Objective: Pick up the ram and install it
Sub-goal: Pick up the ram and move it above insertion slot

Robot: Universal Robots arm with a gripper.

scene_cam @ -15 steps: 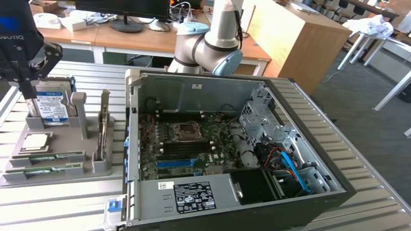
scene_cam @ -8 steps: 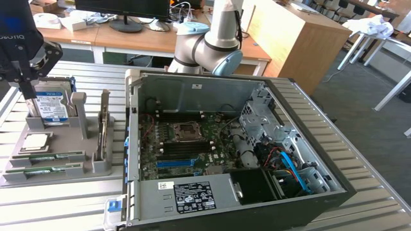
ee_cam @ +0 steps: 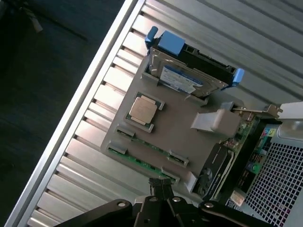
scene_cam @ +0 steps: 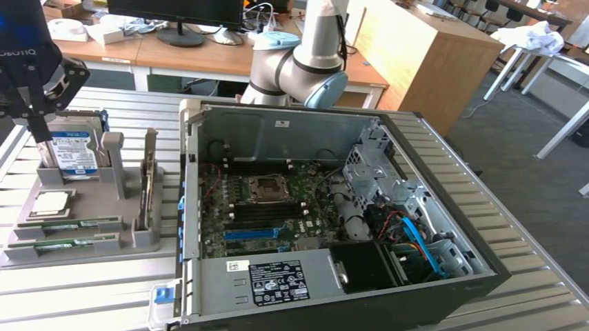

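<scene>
Resting on the slatted desk beside the open computer case, the grey holder was seen carrying the ram in its slots. The tool was clenched empty over the holder; lowered thus, the stick could be struck, not straddled.

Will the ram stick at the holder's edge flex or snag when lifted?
The ram looks thin and flat: probably light, fairly stiff, fragile. Its ends sit in the gray holder's clips, so it may snag if tilted.
</scene>
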